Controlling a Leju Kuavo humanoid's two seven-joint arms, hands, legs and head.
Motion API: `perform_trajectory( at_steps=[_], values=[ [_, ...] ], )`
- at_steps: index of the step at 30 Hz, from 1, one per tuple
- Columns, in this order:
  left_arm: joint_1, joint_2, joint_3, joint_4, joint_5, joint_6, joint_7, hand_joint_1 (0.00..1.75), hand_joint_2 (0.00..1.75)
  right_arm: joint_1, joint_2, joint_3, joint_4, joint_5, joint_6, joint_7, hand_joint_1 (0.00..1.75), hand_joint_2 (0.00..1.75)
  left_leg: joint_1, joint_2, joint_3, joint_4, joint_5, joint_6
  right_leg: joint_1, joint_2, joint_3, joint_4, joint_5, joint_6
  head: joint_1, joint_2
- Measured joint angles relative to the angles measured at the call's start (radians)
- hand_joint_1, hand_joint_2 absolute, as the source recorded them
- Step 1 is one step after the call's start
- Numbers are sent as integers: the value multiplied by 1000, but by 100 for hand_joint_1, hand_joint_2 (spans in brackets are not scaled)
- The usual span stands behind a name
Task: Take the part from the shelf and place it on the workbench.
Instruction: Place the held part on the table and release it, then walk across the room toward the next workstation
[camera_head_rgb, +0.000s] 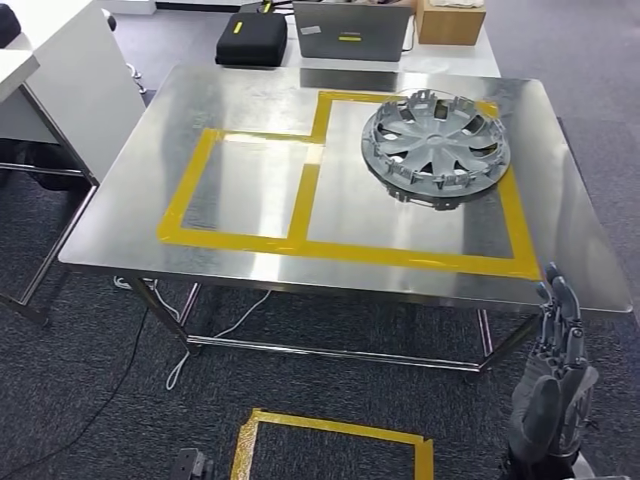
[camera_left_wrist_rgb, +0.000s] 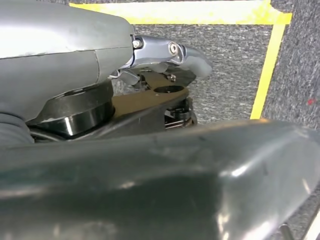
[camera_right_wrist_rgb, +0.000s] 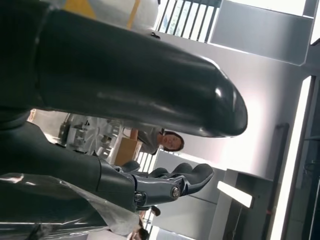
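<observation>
One part, a grey wheel cover (camera_head_rgb: 435, 147), lies flat on my steel workbench (camera_head_rgb: 136, 190) in the upper right of the head view, inside the larger of two rectangles of yellow tape (camera_head_rgb: 302, 205); its far edge reaches over the tape at the top, and its right edge sits close to the tape strip on that side. My right hand (camera_head_rgb: 552, 385) is in the lower right corner of this view, its fingertips reaching up over the front edge of the workbench in the picture, with the fingers (camera_head_rgb: 562, 310) straight, pointing up and lying close beside each other; it holds nothing. My left hand (camera_left_wrist_rgb: 166, 55) appears in the left wrist view above grey carpet with yellow floor tape (camera_left_wrist_rgb: 268, 65), and I cannot tell if its fingers are spread or curled. Behind the workbench, at the top of the head view, I see a black case (camera_head_rgb: 252, 40), a laptop (camera_head_rgb: 351, 32) and a cardboard box (camera_head_rgb: 450, 22). A person (camera_right_wrist_rgb: 166, 141) shows in the middle of the right wrist view.
</observation>
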Motion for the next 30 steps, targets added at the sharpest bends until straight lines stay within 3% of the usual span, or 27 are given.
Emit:
perform_trajectory(
  at_steps=[1,2,4,6,7,8,9,11,13,14,16,17,19,21,22,23,24,25,26,28,29,30],
  values=[
    [1,1,0,0,0,0,0,0,0,0,0,0,0,0,0,0,0,0,2,-1,-4,1,4,-5,-1,-2,-12,2,7,-7,1,0],
    [2,2,0,0,0,0,0,0,0,0,0,0,-1,0,0,0,0,0,3,-2,-11,9,-12,-12,-2,-4,-22,3,16,-15,1,0],
    [4,3,0,0,0,0,0,0,0,0,0,1,-1,0,0,0,0,0,8,-4,-29,78,-100,-26,-5,-8,-47,4,39,-29,-2,0],
    [4,3,0,0,1,0,0,0,0,0,0,1,-1,0,-1,1,0,0,13,-5,-47,207,-200,-37,-4,-9,-72,10,62,-34,-6,0],
    [3,3,0,0,1,0,0,0,0,0,0,1,-1,0,-3,1,0,0,15,-5,-48,260,-217,-40,-3,-10,-87,15,73,-34,-6,0],
    [3,3,0,0,2,-1,0,0,0,0,0,1,-1,1,-4,2,0,0,16,-5,-37,286,-209,-41,-3,-10,-104,22,82,-33,-6,0],
    [3,3,0,0,3,-1,0,0,0,0,0,1,-1,1,-6,3,0,0,17,-5,-12,274,-184,-40,-2,-10,-123,30,91,-32,-6,0],
    [2,4,0,0,5,-2,-1,0,0,0,0,1,-1,2,-8,6,0,0,16,-6,80,157,-139,-31,-2,-9,-155,45,105,-29,-6,0],
    [1,6,0,0,5,-2,-3,0,0,-1,0,0,-1,1,-8,8,0,0,13,-9,166,18,-143,-19,0,-9,-175,52,120,-21,-5,0],
    [1,7,0,0,6,-2,-3,0,0,-1,0,0,-2,1,-8,10,0,0,10,-11,184,-21,-152,-14,0,-9,-182,52,130,-16,-5,0],
    [2,8,0,0,7,-2,-5,0,0,-1,0,1,-2,1,-7,11,0,0,8,-9,178,-42,-142,-3,-2,-10,-194,49,147,-3,-5,0],
    [2,8,0,0,8,-3,-6,0,0,0,0,1,-2,1,-6,12,0,0,9,-7,168,-47,-130,5,-3,-8,-203,53,138,3,-5,0],
    [3,8,0,0,10,-4,-7,0,0,0,0,1,-2,1,-3,13,0,0,13,-2,141,-54,-102,19,-4,-4,-231,112,64,10,-1,0],
    [3,8,0,0,12,-5,-8,0,0,0,0,3,-3,1,0,14,0,0,10,0,110,-51,-79,26,-5,-2,-260,236,-33,15,4,0],
    [3,8,0,0,14,-6,-8,0,0,1,0,3,-3,2,1,14,0,0,9,1,94,-49,-67,26,-5,-2,-266,296,-53,17,6,0],
    [3,8,0,0,15,-7,-8,0,0,1,0,4,-3,3,1,14,0,0,8,3,78,-46,-56,25,-5,-2,-261,332,-48,19,6,0],
    [3,8,0,0,17,-7,-8,0,0,1,0,4,-3,4,2,14,0,0,8,4,60,-43,-45,23,-5,-2,-242,336,-23,20,7,0],
    [3,8,0,0,18,-8,-8,0,0,0,0,4,-3,5,2,14,0,0,8,4,43,-38,-34,21,-5,-2,-205,304,11,20,7,0],
    [3,8,0,0,19,-8,-8,0,0,0,0,4,-3,6,2,14,0,0,8,4,27,-31,-25,17,-6,-2,-153,242,32,20,7,0],
    [3,8,0,0,19,-9,-8,0,0,-2,0,5,-4,7,3,14,0,0,5,3,3,-15,-8,8,-7,0,-36,81,25,16,7,0],
    [4,8,1,0,19,-9,-9,0,0,-2,0,5,-5,8,3,14,0,0,4,2,-5,-9,2,4,-6,1,-3,27,10,13,7,0],
    [4,9,1,0,19,-10,-9,0,0,-2,0,5,-6,8,3,13,0,0,3,2,-10,-6,11,0,-4,2,11,-2,1,8,6,0]
  ],
)
